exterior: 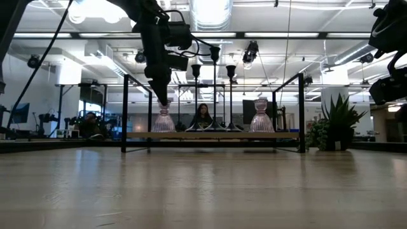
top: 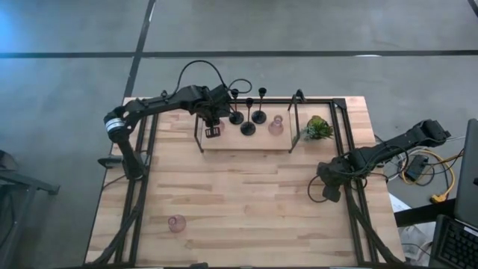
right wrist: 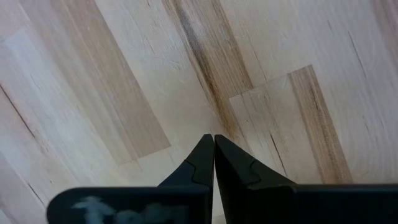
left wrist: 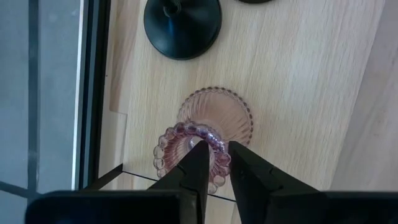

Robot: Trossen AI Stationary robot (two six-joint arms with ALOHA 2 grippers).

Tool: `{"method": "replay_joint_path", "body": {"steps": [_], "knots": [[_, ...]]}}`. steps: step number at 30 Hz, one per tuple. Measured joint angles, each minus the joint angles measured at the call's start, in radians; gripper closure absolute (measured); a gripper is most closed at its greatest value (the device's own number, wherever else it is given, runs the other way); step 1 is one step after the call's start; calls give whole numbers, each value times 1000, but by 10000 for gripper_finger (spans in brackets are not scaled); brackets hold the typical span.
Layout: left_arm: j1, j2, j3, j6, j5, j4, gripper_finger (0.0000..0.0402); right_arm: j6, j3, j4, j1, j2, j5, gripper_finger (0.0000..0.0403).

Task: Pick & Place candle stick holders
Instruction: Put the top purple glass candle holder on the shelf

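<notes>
A pink glass holder [left wrist: 214, 115] stands with its base on the wooden board [top: 246, 143] of a black-framed rack at the table's far middle. My left gripper [left wrist: 219, 158] is above it, shut on its top rim; it also shows in the low view [exterior: 163, 100]. Three black holders [top: 248, 128] and a second pink holder [top: 275, 125] stand on the same board. A third pink holder [top: 176, 223] stands on the table near the left front. My right gripper [right wrist: 214, 146] is shut and empty over the table's right side [top: 328, 193]. My left gripper pinches the beaded top rim [left wrist: 216, 142] of the pink holder, one finger [left wrist: 198, 163] inside the cup and the other [left wrist: 241, 165] outside it. The fingers come from above, pointing down. The holder stands upright with its base [exterior: 163, 129] on the board.
The rack's black frame posts [top: 200, 134] and bars stand around the board. A small green plant [top: 317, 128] sits to the right of the rack. The black holders stand close to the right of the held pink one. Bare wooden tabletop [top: 246, 202] lies in front of the rack.
</notes>
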Motion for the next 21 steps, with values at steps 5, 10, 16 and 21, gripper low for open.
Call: {"method": "replay_joint_path", "body": {"steps": [5, 10, 16, 21], "knots": [[0, 0, 4, 0, 0, 0, 340, 0, 0, 0, 0, 0, 0, 394], [-1, 0, 8, -1, 1, 1, 339, 0, 0, 0, 0, 0, 0, 394], [-1, 0, 8, -11, 35, 0, 339, 0, 0, 0, 0, 0, 0, 394], [-2, -1, 8, -20, 43, 0, 339, 0, 0, 0, 0, 0, 0, 394]]}}
